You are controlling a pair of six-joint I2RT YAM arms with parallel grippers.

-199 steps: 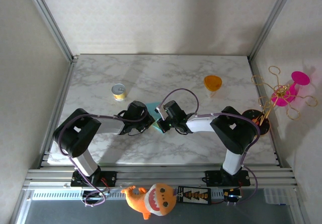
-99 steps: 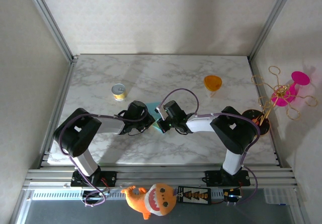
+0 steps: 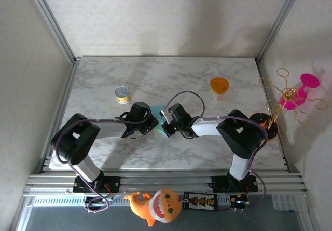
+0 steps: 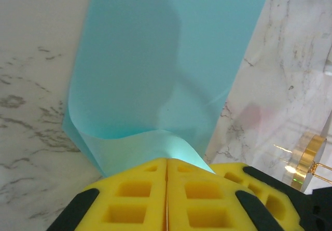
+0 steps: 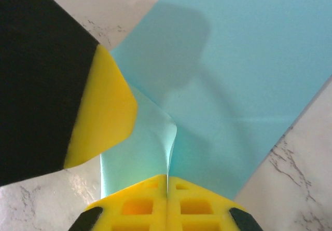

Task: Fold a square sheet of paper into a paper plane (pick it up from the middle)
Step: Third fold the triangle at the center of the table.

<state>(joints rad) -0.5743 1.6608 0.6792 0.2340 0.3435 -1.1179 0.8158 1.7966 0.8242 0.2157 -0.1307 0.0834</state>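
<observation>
Left arm has swung its elbow outward; left hand and right hand stay clamped tight on the square sheet of paper.

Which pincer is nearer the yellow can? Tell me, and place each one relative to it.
Left. The left pincer is just right of the yellow can and closer to the arm bases; the right pincer sits further right, beyond the teal paper.

No text, label, brand or number is legible on anything here.
</observation>
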